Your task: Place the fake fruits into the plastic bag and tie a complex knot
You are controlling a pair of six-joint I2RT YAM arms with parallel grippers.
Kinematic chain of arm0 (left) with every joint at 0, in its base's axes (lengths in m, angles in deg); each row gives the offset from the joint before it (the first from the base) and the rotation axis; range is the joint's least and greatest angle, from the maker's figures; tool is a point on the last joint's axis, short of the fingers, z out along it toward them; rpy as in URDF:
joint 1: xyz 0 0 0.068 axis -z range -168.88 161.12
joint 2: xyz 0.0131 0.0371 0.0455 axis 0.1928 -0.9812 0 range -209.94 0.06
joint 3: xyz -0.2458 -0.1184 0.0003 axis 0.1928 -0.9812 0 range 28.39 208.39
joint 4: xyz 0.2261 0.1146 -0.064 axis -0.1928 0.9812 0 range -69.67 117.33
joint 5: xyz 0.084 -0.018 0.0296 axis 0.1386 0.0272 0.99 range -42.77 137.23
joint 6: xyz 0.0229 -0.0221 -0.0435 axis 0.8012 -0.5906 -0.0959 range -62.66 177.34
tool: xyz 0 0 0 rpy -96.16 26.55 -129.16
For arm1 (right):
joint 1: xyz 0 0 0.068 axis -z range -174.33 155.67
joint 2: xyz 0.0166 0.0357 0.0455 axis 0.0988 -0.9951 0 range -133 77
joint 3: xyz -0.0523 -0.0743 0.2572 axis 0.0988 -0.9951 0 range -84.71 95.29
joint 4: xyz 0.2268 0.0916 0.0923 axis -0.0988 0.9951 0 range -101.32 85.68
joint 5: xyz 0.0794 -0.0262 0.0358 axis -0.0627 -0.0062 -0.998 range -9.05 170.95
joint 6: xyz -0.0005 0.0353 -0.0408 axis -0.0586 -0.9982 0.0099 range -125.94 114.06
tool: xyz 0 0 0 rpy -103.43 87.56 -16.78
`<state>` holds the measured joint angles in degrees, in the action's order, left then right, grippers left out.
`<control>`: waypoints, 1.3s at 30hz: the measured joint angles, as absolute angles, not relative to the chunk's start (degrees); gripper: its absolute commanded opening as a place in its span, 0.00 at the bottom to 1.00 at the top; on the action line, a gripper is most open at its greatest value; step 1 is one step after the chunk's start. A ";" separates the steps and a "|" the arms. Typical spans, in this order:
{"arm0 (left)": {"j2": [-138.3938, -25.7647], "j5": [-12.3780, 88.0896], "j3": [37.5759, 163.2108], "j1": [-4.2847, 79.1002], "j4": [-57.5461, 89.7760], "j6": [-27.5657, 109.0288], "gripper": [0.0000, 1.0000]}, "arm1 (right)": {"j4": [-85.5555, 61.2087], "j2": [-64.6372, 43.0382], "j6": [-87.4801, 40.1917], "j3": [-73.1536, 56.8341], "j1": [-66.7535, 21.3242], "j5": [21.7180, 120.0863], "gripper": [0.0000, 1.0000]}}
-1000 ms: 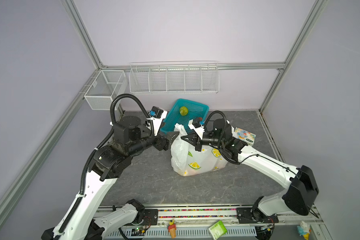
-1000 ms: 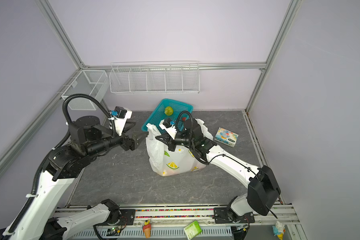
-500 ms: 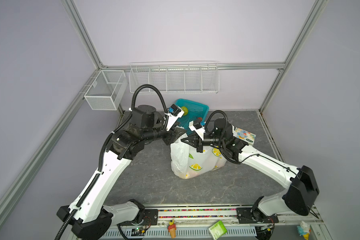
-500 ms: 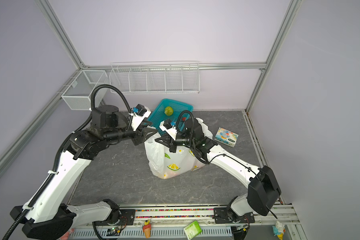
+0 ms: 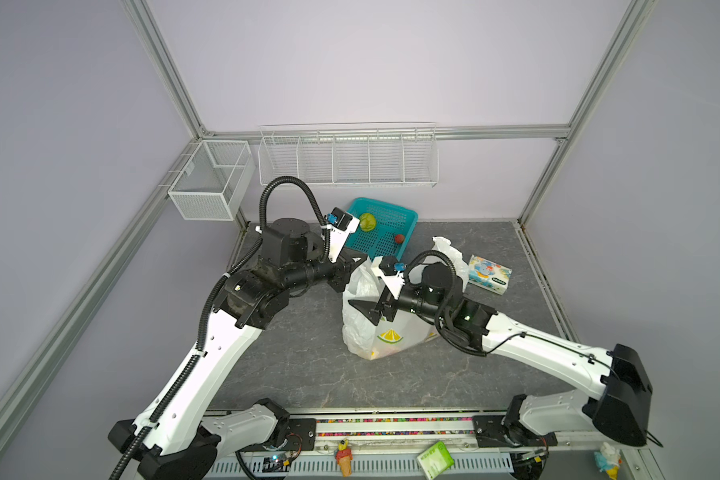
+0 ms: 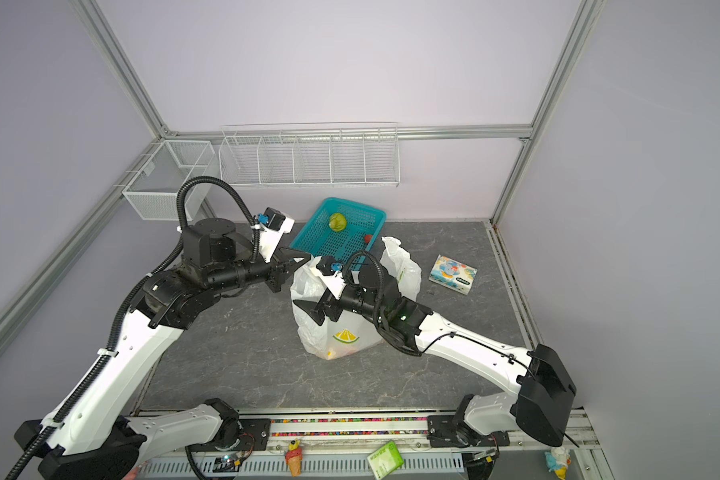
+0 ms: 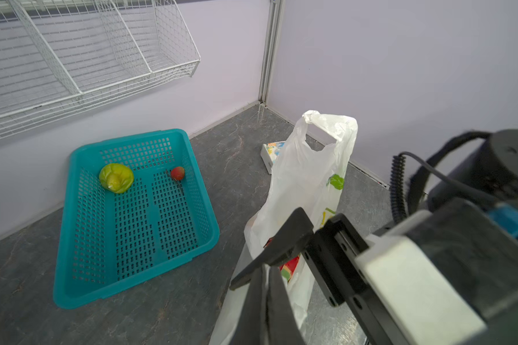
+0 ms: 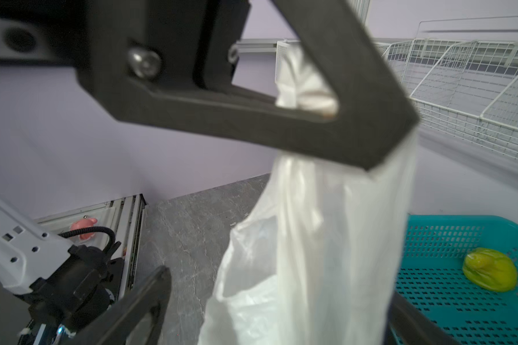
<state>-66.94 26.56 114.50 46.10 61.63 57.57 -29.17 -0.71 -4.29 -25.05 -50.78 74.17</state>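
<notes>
Two claws meet at the plastic bag (image 5: 364,332), which stands on the grey bench (image 5: 300,374) between the arms. Of these, the left claw (image 5: 360,261) is clamped tight on one handle loop (image 8: 301,89) of the bag. In the right wrist view its two dark fingers (image 8: 356,74) come together to a point with the bunched white film pinched between them. The bag's body hangs straight down below that tip. The left wrist view shows the same film as a thin white strip squeezed between the closed fingertips.

Just on the robot's side of the left claw, the right claw (image 5: 364,311) stands wide open over the bag's mouth and holds nothing. In its own wrist view one finger (image 8: 144,298) sits on one side of the hanging film and its partner on the other side. Whether either finger brushes the film cannot be told.

A second handle loop (image 7: 329,122) stands upright and free beyond the right claw. Low in the bag, below the right claw, coloured shapes (image 5: 385,353) show through the film, too faint to name.

Beyond the left claw lies a teal basket (image 7: 63,239), with a green round fruit (image 7: 116,177) and a strawberry (image 7: 177,173) inside, apart from each other. A cartoon-printed packet (image 5: 489,279) lies flat on the bench, well apart from both claws.
</notes>
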 measured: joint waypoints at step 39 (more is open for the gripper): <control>-66.96 28.42 114.24 44.50 58.25 35.38 0.00 | -42.04 -8.51 -1.63 -29.08 -53.23 96.83 1.00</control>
